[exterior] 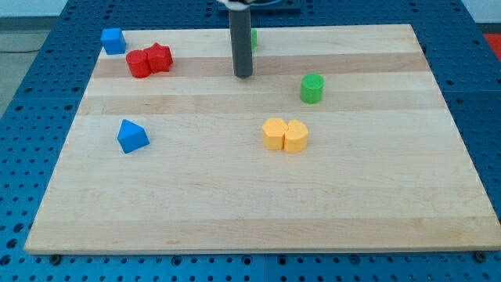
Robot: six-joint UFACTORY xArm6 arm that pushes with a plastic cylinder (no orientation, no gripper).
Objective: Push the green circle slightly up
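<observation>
The green circle (311,88) is a short green cylinder standing on the wooden board (235,204), right of centre in the upper half. My tip (243,75) is the lower end of the dark rod, resting on the board to the left of the green circle and slightly above it, well apart from it. A second green block (254,37) shows only as a sliver behind the rod near the view's top edge; its shape cannot be made out.
Two yellow blocks (284,135) sit touching below the green circle. A red circle (138,63) and red star (159,58) touch at upper left. A blue cube (113,40) sits at the top-left corner. A blue triangle (131,136) lies at the left.
</observation>
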